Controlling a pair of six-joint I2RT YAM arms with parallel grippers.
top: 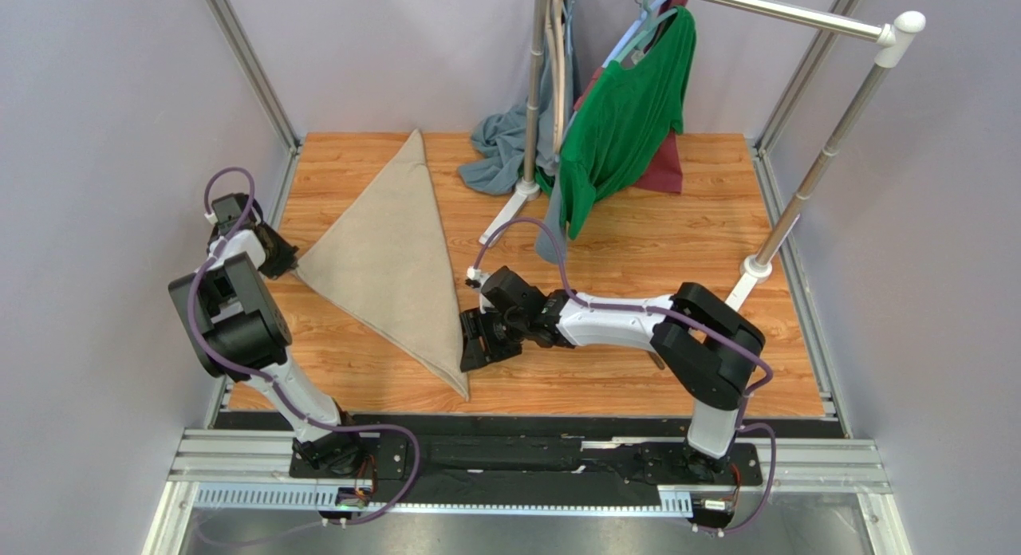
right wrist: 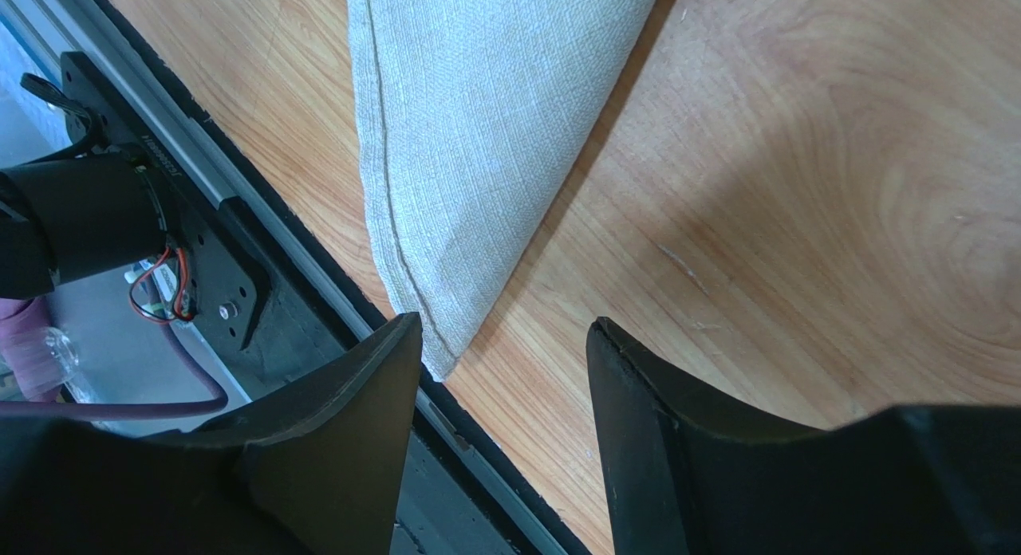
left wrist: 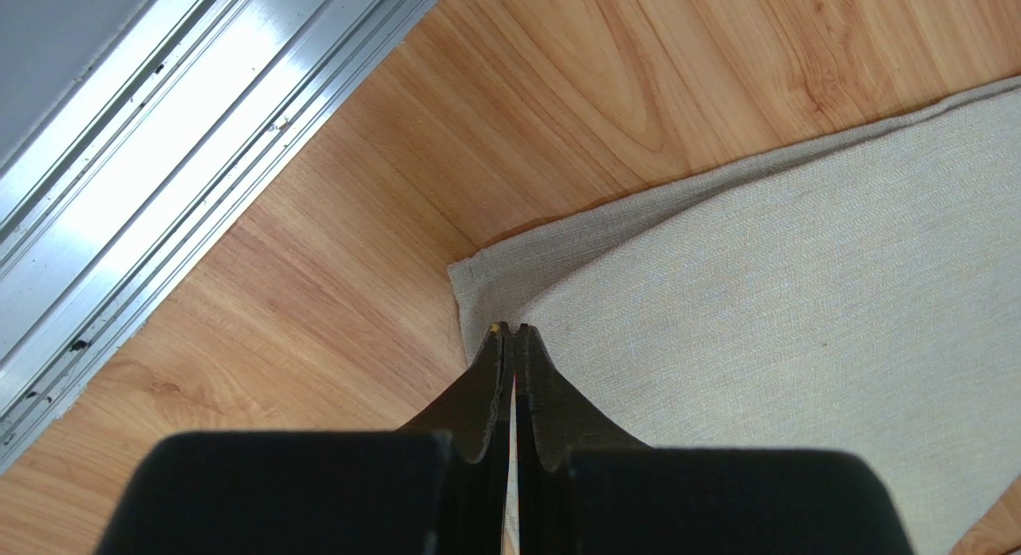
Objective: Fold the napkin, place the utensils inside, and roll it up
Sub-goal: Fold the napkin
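**Folded napkin lies near two edges, with little room for a slip**

The napkin (top: 390, 262) lies flat on the desk (top: 671, 256) as a long triangle. One point is at the far edge, one at the left and one near the front.

The left claw (top: 278, 254) is at the left corner with its fingers pressed together. The wrist view does not show whether any cloth is caught between them. If cloth is caught, a pull from here would likely drag the top layer off the lower one and spoil the fold. The metal rail (left wrist: 156, 136) runs just beside that corner, so a sideways swing could knock into it.

The right claw (top: 479, 340) has its fingers apart and holds nothing. It hovers just beside the near tip of the napkin. That tip lies close to the desk's front edge, where the black base plate (right wrist: 240, 292) begins. A push toward the arms could slide the tip over the lip, and a low reach could hit the edge.

Only one end of a utensil shows, from under the right forearm, so where it would be picked up from cannot be fully judged.

The best open room is the bare wood to the right of the napkin. Farther right and back stand the clothes rack's foot (top: 509, 208), a hanging green shirt (top: 623, 124) and a grey-blue cloth (top: 503, 148). A wide sweep could snag these.
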